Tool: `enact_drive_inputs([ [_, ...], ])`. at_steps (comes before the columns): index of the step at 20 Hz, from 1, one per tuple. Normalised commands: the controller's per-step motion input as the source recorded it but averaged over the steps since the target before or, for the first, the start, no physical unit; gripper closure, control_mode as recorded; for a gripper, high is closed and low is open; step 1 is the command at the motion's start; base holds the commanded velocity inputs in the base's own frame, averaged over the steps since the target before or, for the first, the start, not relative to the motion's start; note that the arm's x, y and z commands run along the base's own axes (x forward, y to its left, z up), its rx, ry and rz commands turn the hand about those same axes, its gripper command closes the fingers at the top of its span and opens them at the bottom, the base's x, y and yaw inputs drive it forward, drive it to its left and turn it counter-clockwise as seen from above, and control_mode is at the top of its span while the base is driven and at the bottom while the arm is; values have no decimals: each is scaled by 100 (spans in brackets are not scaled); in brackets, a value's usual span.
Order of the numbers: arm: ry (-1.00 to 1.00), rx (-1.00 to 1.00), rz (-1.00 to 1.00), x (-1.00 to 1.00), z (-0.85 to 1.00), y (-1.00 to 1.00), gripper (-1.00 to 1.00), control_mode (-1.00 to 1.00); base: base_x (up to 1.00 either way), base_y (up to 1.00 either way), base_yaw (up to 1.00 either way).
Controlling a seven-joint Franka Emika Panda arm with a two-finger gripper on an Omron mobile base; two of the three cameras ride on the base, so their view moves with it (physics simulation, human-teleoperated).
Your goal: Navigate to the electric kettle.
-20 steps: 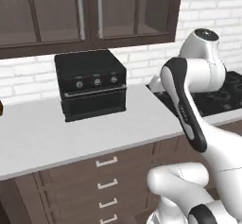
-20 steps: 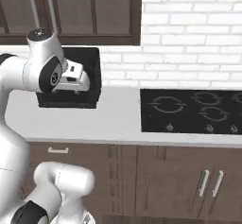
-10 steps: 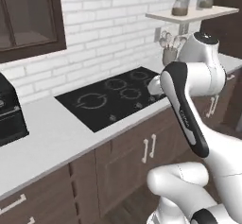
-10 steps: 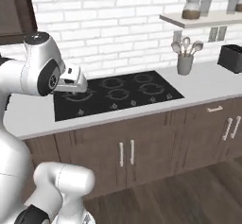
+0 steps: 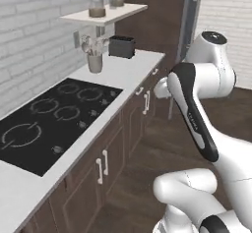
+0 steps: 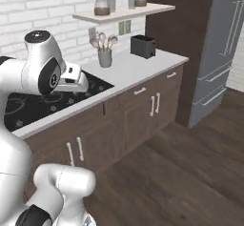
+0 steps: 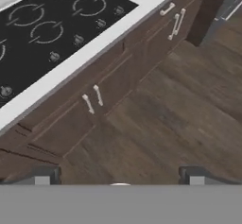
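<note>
The electric kettle is out of view. My gripper [image 7: 119, 176] is open, its two dark fingertips [image 7: 43, 175] far apart with nothing between them. It hangs in front of the counter and points down at the dark lower cabinets [image 7: 108, 83] and the wooden floor [image 7: 179, 109]. The black cooktop [image 7: 52, 24] lies just beyond it. In the right base view my hand [image 6: 75, 79] shows against the cooktop [image 6: 28, 103], covering part of it.
Past the cooktop [image 5: 49, 114], the white counter [image 5: 123, 72] carries a grey utensil holder [image 5: 95, 62] and a black toaster [image 5: 122, 46]. A shelf [image 6: 124, 13] with jars hangs above. The counter ends at a tall dark cabinet [image 6: 167, 25] and a grey fridge [image 6: 219, 53]. Open floor [image 6: 181, 172] lies to the right.
The whole picture has shifted: the base has turned to the right, from the black toaster oven past the cooktop to the counter's end. The arm keeps its pose.
</note>
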Motion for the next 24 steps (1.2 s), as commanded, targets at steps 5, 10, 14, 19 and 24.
enact_drive_inputs([
  [5,0,0,0,0,0,0,-100,100,0,-1,-92],
  [10,0,0,0,0,0,0,-100,100,0,7,-94],
  [14,0,0,0,0,0,0,-100,100,0,24,-82],
  [19,0,0,0,0,0,0,-100,100,58,38,-54],
  [24,0,0,0,0,0,0,-100,100,100,23,-8],
])
